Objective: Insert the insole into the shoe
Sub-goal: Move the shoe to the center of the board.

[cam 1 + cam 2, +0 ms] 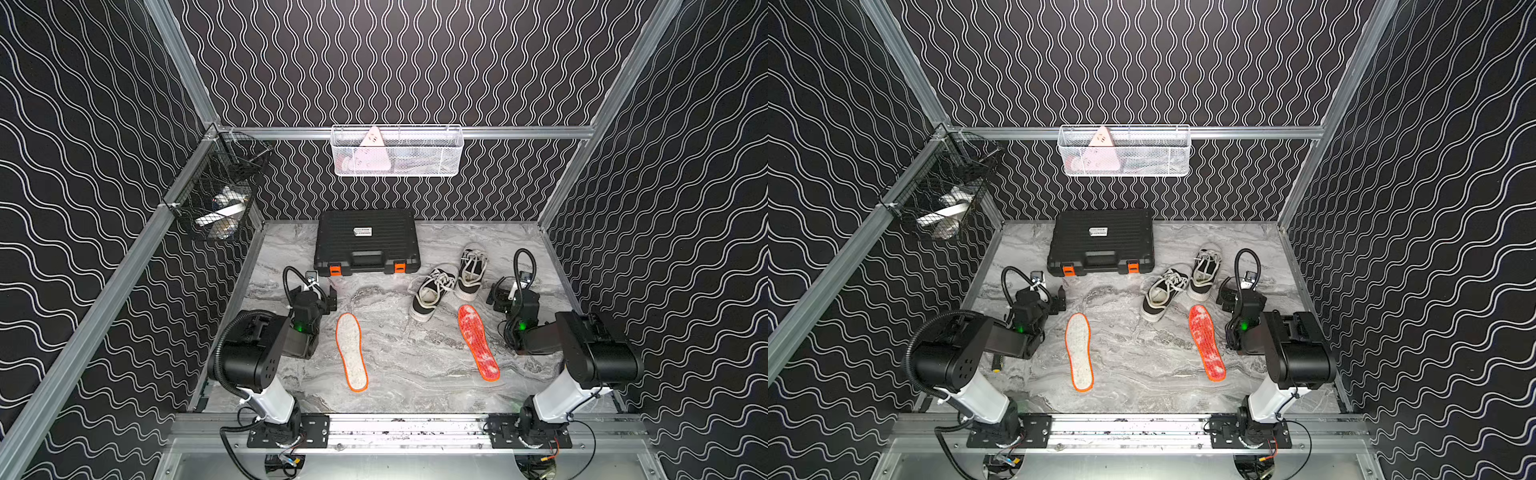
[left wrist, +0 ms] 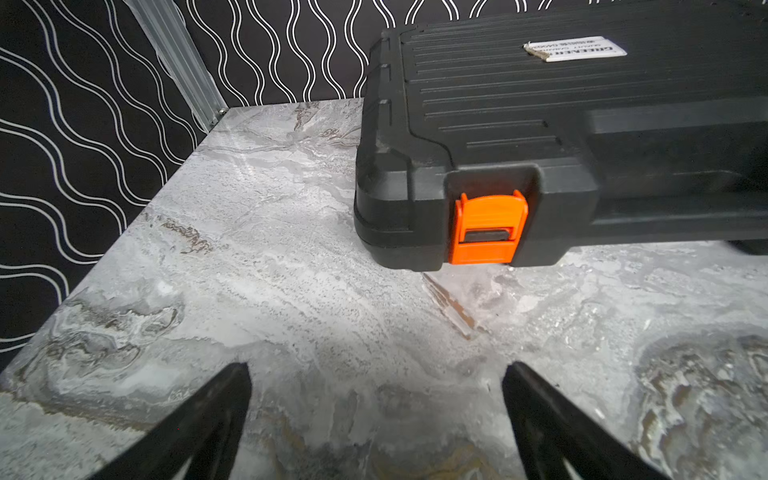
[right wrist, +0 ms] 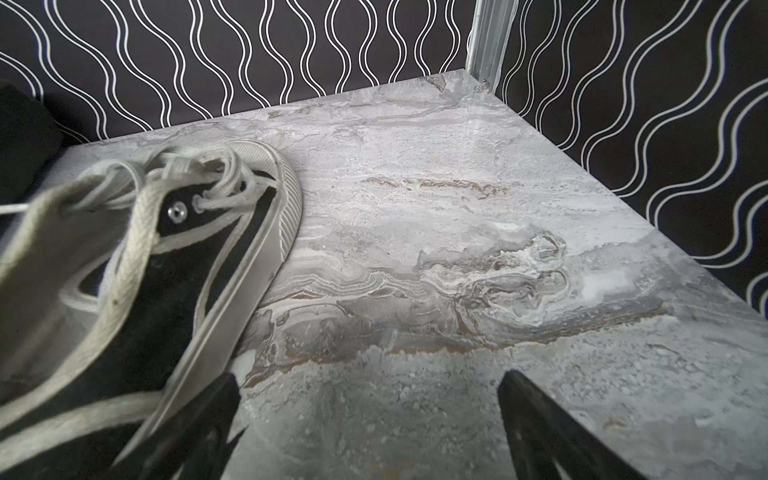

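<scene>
Not begun yet, I think: on the table [image 1: 395,249] the shoes [image 1: 432,297] sit by the right arm [image 1: 590,353], red insole [image 1: 478,343] just beside them, white insole [image 1: 352,351] well apart. The left gripper [image 2: 376,368] and right gripper [image 3: 368,376] are spread wide, empty. Next, one should pinch an insole's edge.

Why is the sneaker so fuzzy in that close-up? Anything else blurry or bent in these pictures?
Right wrist view: the black shoe sits near the lens and looks soft, while the marble table beyond is crisp. Left wrist view: the black case is sharp; the left pincer shows as dark, blurred wedges. Both top views: even light; the frame rails splay outward, probably wide-lens distortion.
</scene>
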You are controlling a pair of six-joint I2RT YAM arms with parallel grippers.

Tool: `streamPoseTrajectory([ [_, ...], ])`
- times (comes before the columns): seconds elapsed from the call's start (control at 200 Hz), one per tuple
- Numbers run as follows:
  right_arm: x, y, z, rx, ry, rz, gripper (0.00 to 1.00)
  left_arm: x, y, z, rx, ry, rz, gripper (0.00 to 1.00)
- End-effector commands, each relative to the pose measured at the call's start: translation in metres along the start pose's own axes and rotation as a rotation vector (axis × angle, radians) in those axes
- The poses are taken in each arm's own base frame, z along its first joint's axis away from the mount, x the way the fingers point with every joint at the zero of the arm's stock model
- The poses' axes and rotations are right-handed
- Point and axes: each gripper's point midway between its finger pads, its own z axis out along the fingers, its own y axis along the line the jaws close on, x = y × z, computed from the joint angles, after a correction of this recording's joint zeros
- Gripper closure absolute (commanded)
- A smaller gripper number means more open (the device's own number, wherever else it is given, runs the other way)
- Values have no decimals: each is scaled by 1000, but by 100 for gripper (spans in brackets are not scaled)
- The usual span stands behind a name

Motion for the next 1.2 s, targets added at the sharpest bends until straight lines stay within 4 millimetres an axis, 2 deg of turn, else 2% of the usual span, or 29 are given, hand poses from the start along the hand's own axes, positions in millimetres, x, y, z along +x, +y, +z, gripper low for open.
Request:
streamPoseTrajectory([
  [0.0, -11, 0, 0, 3, -43, 3, 0, -7, -7, 1, 40, -24, 7, 0],
  [0.615, -10, 2, 2, -15, -29, 10, 0, -5, -8, 2, 72, -9, -10, 0],
  [0.675, -9, 2, 5, -45, -5, 28, 1, -10, -6, 2, 69, -20, -11, 0],
  [0.756, -19, 6, 2, -72, -15, 4, 1, -35, 5, 1, 4, 89, -19, 0],
  [0.766, -22, 8, 1, -74, -15, -3, 0, -44, 7, 1, -11, 83, -31, 0],
  [0.821, -38, 9, -7, -47, 23, -20, 0, -63, 18, 3, -55, 91, -81, 0],
  [0.876, -59, 13, -21, -42, 51, 20, 0, -65, 30, 8, -130, 114, -164, 0],
  [0.911, -71, 19, -30, -61, 78, 75, 0, -59, 29, 11, -103, 181, -198, 1],
  [0.936, -73, 23, -38, -71, 117, 113, 0, -58, 21, 12, -42, 223, -232, 1],
  [0.996, -75, 36, -60, -90, 196, 209, 0, -60, 11, 9, 10, 288, -261, 10],
  [1.086, -68, 65, -92, -142, 282, 257, 8, -65, -3, -8, 13, 397, -305, 12],
  [1.141, -60, 81, -109, -177, 351, 259, 13, -72, -30, -25, 77, 457, -279, 13],
  [1.196, -49, 91, -127, -194, 443, 260, 19, -73, -60, -50, 120, 525, -220, 12],
])
